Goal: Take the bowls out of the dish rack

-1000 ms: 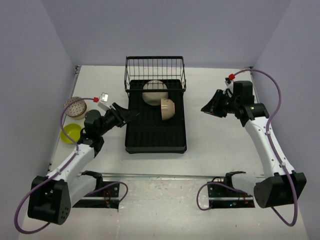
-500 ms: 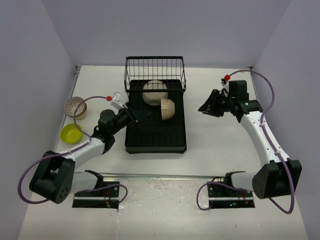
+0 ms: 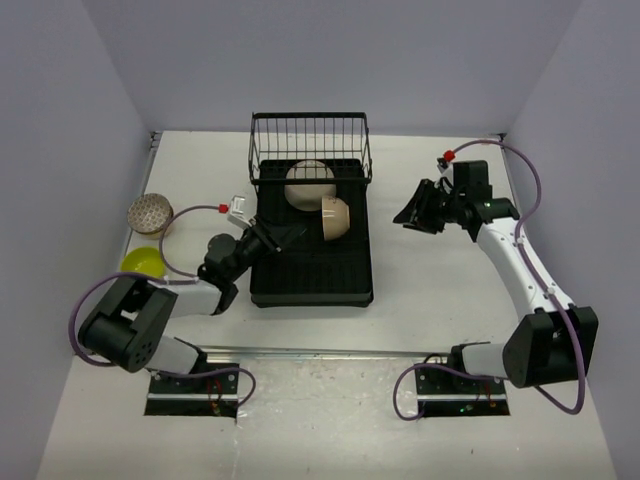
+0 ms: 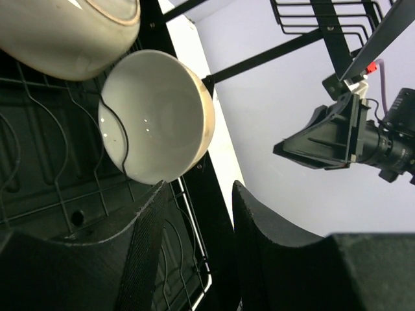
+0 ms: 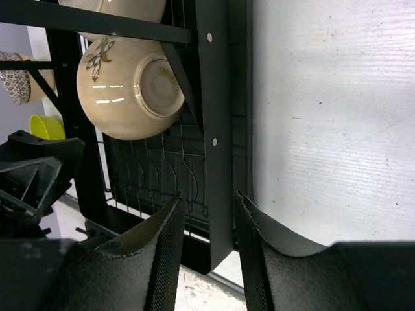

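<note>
No lettering, brand, number or sign can be read in any view. The cream bowl (image 5: 133,87) carries only a small painted sprig (a motif, not writing).

**Three views, one bowl**

The top camera looked down from high behind the left gripper (image 3: 288,233) and right gripper (image 3: 402,217), over the whole table (image 3: 440,290). Their close wrist cameras faced each other, sharing the tilted cream bowl (image 4: 159,116) just ahead.
</note>
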